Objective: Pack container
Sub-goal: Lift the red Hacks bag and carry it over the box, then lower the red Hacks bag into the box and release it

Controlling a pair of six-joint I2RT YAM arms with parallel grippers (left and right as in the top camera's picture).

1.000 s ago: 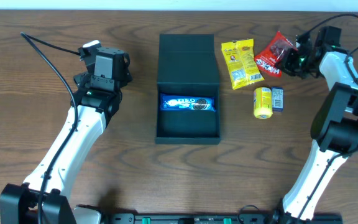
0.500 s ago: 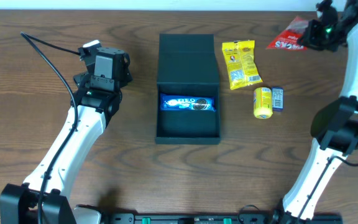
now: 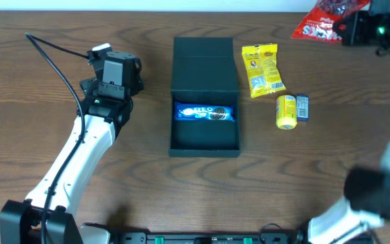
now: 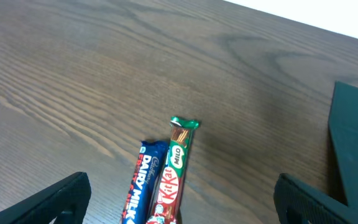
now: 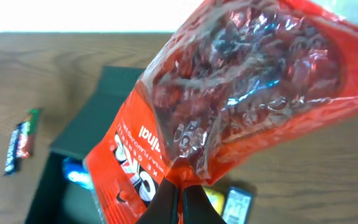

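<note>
The red snack bag [image 3: 320, 24] has risen to the far right corner of the surface [image 3: 147, 196] — the right jaws are pinched tight on its edge. The left jaws gape wide, empty. The container [image 3: 204, 139] sits open mid-surface — an Oreo packet [image 3: 205, 112] inside.

- Desk [image 3: 147, 190]: dark wood grain, carries everything below except the first item.
- Red snack bag [image 3: 320, 24]: up off the desk at the far right corner, with a clear window showing dark red pieces.
- Yellow packet [image 3: 261, 69]: lies flat, slightly tilted.
- Yellow tube [image 3: 286, 111]: on its side just below the packet, touching a small blue packet [image 3: 302, 108] on its right.
- Blue Oreo pack [image 3: 205, 112]: lies crosswise, left of the tube.
- Dairy Milk bar [image 4: 143, 186] and Milo KitKat bar [image 4: 174, 168]: side by side and touching, far left.
</note>
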